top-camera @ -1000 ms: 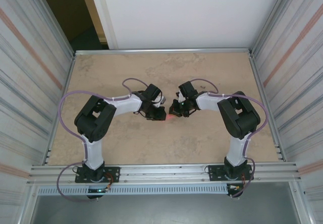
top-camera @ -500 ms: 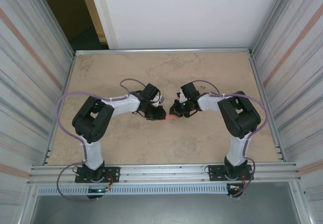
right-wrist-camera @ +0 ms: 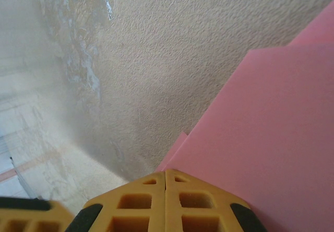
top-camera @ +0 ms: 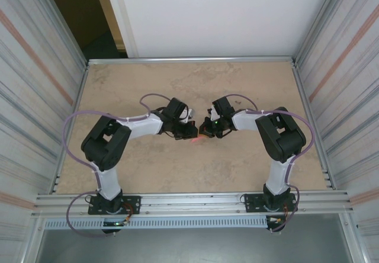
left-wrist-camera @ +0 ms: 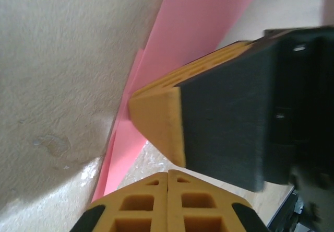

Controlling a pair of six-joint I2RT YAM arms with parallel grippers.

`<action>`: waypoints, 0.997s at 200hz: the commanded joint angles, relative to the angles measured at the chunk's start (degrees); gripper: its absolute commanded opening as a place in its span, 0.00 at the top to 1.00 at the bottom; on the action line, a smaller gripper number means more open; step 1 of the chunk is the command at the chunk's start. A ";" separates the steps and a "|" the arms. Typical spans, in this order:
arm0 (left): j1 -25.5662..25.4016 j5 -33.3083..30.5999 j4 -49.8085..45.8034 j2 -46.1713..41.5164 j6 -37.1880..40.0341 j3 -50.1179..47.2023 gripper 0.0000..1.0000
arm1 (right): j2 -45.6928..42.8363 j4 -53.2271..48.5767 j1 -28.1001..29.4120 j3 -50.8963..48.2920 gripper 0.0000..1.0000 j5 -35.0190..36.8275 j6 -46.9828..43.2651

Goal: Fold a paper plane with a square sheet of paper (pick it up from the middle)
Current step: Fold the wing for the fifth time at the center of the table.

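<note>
1. Left gripper [left-wrist-camera: 168, 175]: fingers pressed together, tips at the edge of the pink paper [left-wrist-camera: 203, 23].
2. Right gripper [right-wrist-camera: 166, 173]: pressed together as well, tips against the paper.
3. Paper lies layered mid-table [top-camera: 148, 79], between both grippers.

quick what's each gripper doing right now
left gripper: shut, tips beside the pink paper; whether it pinches it cannot be told
right gripper: shut on the pink paper

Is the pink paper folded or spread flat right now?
Folded, at least partly: the sheet shows stepped pink layers overlapping in the right wrist view. How far toward a plane, cannot tell.
</note>
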 commanded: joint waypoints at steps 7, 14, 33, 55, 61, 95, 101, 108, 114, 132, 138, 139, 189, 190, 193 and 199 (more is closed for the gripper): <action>-0.01 2.78 -0.67 2.61 -0.29 2.16 0.99 | 2.61 -3.94 -0.52 -1.99 0.95 4.80 -1.39; 0.01 2.81 -0.60 2.95 -0.20 2.27 0.99 | 2.67 -4.09 -0.52 -1.90 0.95 4.80 -1.37; 0.33 2.73 -0.56 4.10 -0.09 2.31 0.99 | 2.68 -4.12 -0.54 -1.97 0.95 4.80 -1.33; 1.09 2.11 -0.05 4.59 -0.02 1.67 1.00 | 2.78 -4.30 -0.52 -1.91 0.95 4.78 -1.49; 1.27 2.15 0.15 4.54 -0.09 1.53 0.99 | 2.83 -4.31 -0.60 -1.94 0.95 4.81 -1.46; 1.68 2.58 0.94 4.85 -0.51 0.25 0.99 | 2.92 -4.87 -0.63 -1.88 0.95 4.91 -1.70; 1.67 2.51 1.06 5.01 -0.55 -0.17 0.99 | 2.94 -4.91 -0.47 -1.95 0.95 4.94 -1.84; 1.65 2.36 1.25 5.21 -0.70 -0.61 0.99 | 3.16 -4.98 -0.60 -1.90 0.95 4.91 -1.87; 1.72 2.21 1.48 5.41 -0.79 -1.02 0.99 | 3.30 -5.02 -0.61 -2.00 0.95 4.83 -2.00; 2.00 1.68 2.08 5.76 -0.82 -2.33 0.99 | 3.76 -5.96 -0.39 -1.98 0.95 4.49 -3.17; 2.19 1.74 2.11 5.74 -0.75 -2.81 0.99 | 3.91 -6.48 -0.34 -2.00 0.95 4.71 -3.65; 2.20 1.70 2.11 5.74 -0.77 -2.84 0.99 | 3.91 -6.58 -0.34 -2.08 0.95 4.76 -3.72; 2.35 -0.89 -2.16 3.90 3.17 -5.00 0.99 | 3.94 -7.31 -1.19 -3.05 0.95 5.55 -4.49; 2.37 -0.93 -2.31 3.81 3.34 -5.04 0.99 | 3.92 -7.34 -1.16 -3.04 0.95 5.58 -4.49; 2.38 -0.96 -2.63 3.47 3.74 -5.21 0.99 | 4.01 -7.39 -1.14 -3.08 0.95 5.66 -4.49; 2.24 -0.97 -3.28 2.72 4.71 -5.56 0.99 | 4.04 -7.62 -1.10 -2.93 0.95 5.78 -4.45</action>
